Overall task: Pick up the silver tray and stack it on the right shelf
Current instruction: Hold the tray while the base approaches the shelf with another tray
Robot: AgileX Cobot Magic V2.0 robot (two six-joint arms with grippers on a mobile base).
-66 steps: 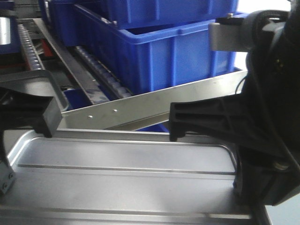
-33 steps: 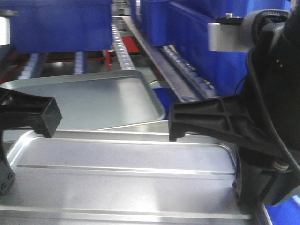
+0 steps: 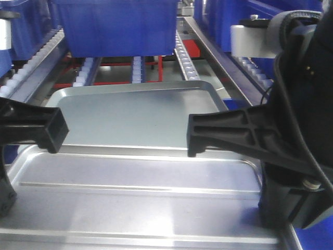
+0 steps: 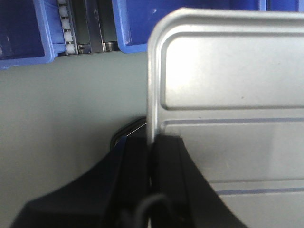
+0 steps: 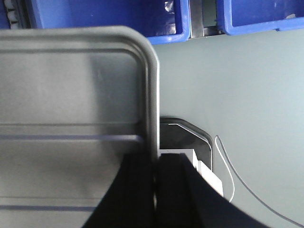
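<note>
The silver tray (image 3: pixel 135 187) with two long ridges on its floor fills the lower front view, held level between both arms. My left gripper (image 4: pixel 152 142) is shut on its left rim. My right gripper (image 5: pixel 156 161) is shut on its right rim. The wrist views show the tray's rounded far corners (image 4: pixel 164 28) (image 5: pixel 142 42) above grey floor. Of the right shelf, only a roller rail (image 3: pixel 250 65) and a blue bin edge show at the upper right; my right arm hides the remainder.
Straight ahead, a larger smooth-floored silver tray (image 3: pixel 135 112) lies on a rack of long white-roller rails (image 3: pixel 36 52). A dark-blue bin (image 3: pixel 119 26) sits behind it. Blue bins (image 4: pixel 19 33) (image 5: pixel 104 19) line the far side below. A thin white cable (image 5: pixel 228 171) lies on the floor.
The view has swung left: the shiny screwed front bar and stacked blue bins slid off to the right, and the smooth tray on the roller rack came to centre. Both grippers still hold the ridged tray.
</note>
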